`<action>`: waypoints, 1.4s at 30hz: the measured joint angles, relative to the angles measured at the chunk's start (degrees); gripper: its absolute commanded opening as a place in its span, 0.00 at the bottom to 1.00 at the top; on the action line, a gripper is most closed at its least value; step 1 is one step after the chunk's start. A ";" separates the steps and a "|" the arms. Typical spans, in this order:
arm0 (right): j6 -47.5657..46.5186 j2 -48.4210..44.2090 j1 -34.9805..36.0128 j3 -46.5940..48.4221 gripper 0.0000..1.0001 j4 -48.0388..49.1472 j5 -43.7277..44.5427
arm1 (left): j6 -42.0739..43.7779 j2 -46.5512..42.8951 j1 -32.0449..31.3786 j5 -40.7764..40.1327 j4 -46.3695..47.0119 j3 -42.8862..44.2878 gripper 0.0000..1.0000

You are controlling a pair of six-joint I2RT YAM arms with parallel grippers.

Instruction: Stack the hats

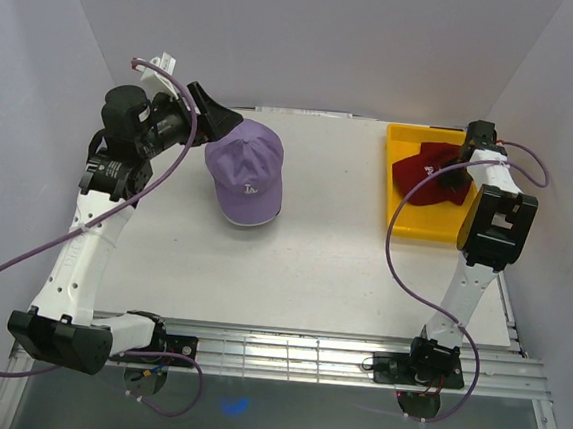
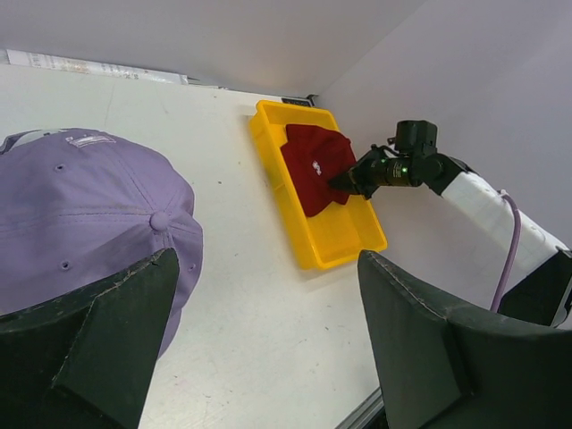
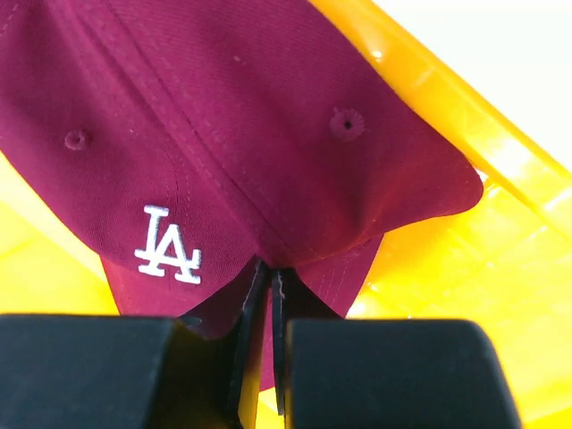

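**Two-arm cap stacking, pick-up stage.** The right pincer (image 3: 271, 299) is closed to a thin slit on the edge of the dark red fabric cap (image 3: 232, 134). In the right wrist view a fold of cloth shows between the two black fingers, just below and right of the white embroidered logo. That cap lies in the far half of the yellow plastic tray (image 1: 416, 226), at the upper right of the overhead view. The lavender fabric cap (image 1: 247, 176), dome-shaped with a small white logo, sits on the white bench (image 1: 312, 267) left of centre, well apart from the tray. The left pincer (image 1: 215, 110) hovers just beyond it at the upper left, fingers spread wide and holding nothing. In the left wrist view the lavender crown fills the left of the frame, behind the near finger.

Judged stage: the grasp is made; the lift and the carry to the lavender fabric cap are not yet begun.

Risks from here:
- The hold takes only a thin edge of soft cloth, so the dark red fabric cap may slip out under its own weight on the lift.
- It may hang limp and collapse, landing crooked rather than nested.
- Its brim or crown may catch on the tray wall and drag the yellow plastic tray along.
- The open left pincer stands near the target — it could foul the placing.
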 measured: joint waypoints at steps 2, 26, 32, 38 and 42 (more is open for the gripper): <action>-0.70 -0.15 0.00 0.00 0.08 0.31 -0.35 | 0.15 0.39 0.00 0.04 -0.09 0.00 0.91; -5.05 -24.06 0.44 4.55 0.08 1.77 -19.58 | -7.54 6.29 -2.75 14.25 9.62 0.79 0.96; -4.13 -27.89 1.05 4.17 0.08 5.16 -29.88 | -12.48 11.43 -7.21 16.00 15.45 0.81 0.96; -2.97 -29.73 3.41 3.48 0.08 8.20 -39.12 | -16.44 18.36 -10.71 16.68 18.53 1.84 0.95; -0.59 -31.52 5.77 1.92 0.08 10.78 -43.91 | -18.75 22.99 -11.85 17.49 18.93 4.63 0.95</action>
